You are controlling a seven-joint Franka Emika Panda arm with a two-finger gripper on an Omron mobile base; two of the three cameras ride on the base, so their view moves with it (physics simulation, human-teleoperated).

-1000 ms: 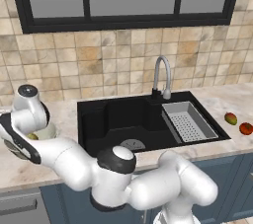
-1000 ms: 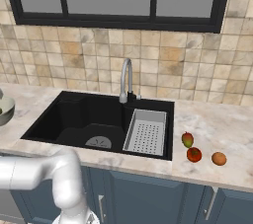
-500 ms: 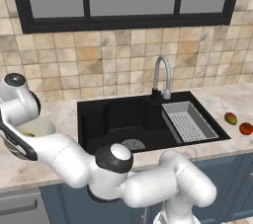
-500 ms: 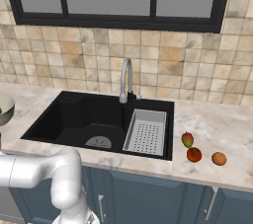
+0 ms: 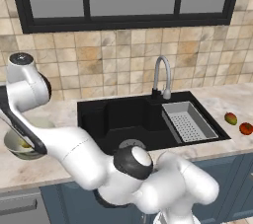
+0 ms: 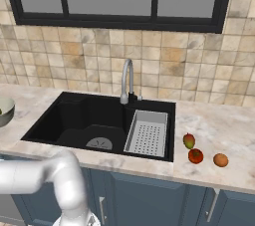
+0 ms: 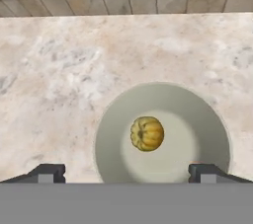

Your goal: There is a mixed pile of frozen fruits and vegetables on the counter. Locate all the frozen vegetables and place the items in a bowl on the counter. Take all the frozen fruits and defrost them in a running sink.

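Note:
My gripper [image 7: 126,173] hangs open above the pale grey-green bowl [image 7: 207,129], its two fingertips [image 7: 47,172] spread wide with nothing between them. A small yellowish-green rounded vegetable [image 7: 147,133] lies loose in the middle of the bowl. The bowl [image 5: 14,148] stands on the counter [image 5: 59,114] left of the sink [image 5: 106,114], under my arm. Right of the sink lie the red-green oval fruit [image 6: 189,141], the red tomato-like vegetable [image 6: 195,156] and the orange ball [image 6: 220,160]. The bowl [image 6: 4,111] also shows at the left edge of the right base view.
The black sink [image 6: 74,120] has a curved chrome faucet [image 6: 126,81] at its back and a grey perforated tray [image 6: 147,133] on its right side. A tiled wall and a dark-framed window stand behind the counter [image 6: 224,125]. Blue cabinet fronts run below.
My arm has risen above the bowl. The jaws have opened slightly wider. The yellowish vegetable stays in the bowl.

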